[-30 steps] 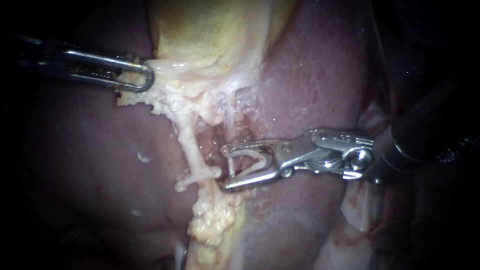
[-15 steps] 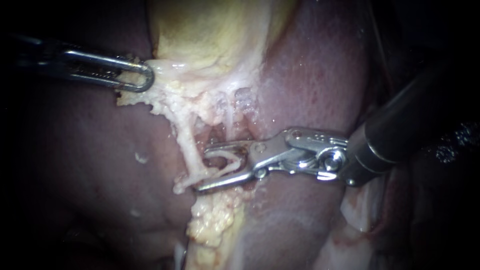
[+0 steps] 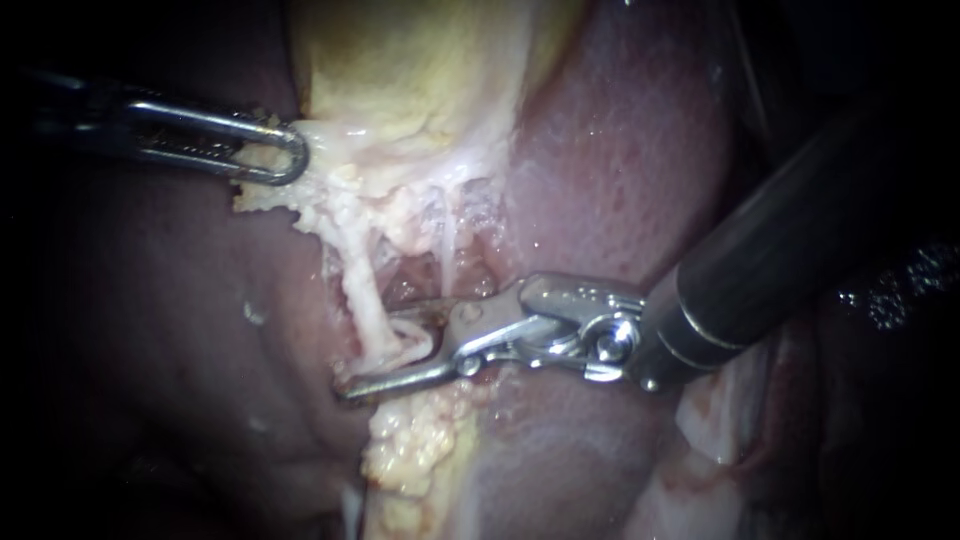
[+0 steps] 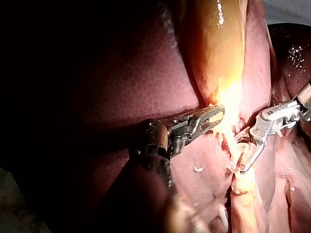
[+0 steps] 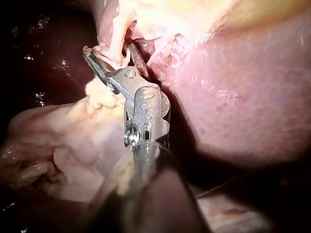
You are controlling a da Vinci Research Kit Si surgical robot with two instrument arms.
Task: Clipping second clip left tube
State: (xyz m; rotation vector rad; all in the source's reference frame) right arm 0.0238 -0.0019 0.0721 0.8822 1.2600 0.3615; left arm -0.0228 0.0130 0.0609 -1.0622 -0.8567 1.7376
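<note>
**Endoscope view: clip jaws straddle the left tube, not yet closed**

The left tube (image 3: 362,290) runs down from the fatty fringe under the gallbladder (image 3: 400,70) and crosses the liver (image 3: 620,180). The right instrument (image 3: 385,355) has its jaws apart with the tube lying between them. A pale clip (image 3: 415,338) sits in the gap, and its legs are unclosed. The right wrist view shows the same: jaws spread around the strand.

The left instrument (image 3: 290,155) has its jaws clamped on the gallbladder's lower edge and holds the tissue taut.

The tube looks soft, wet and thin, so it is likely to slip or tear if pulled sideways. I would take it on its bare middle stretch, clear of the crumbly fat above and below. The jaws should sit square across it and close gently.

No brand name or label can be read.
</note>
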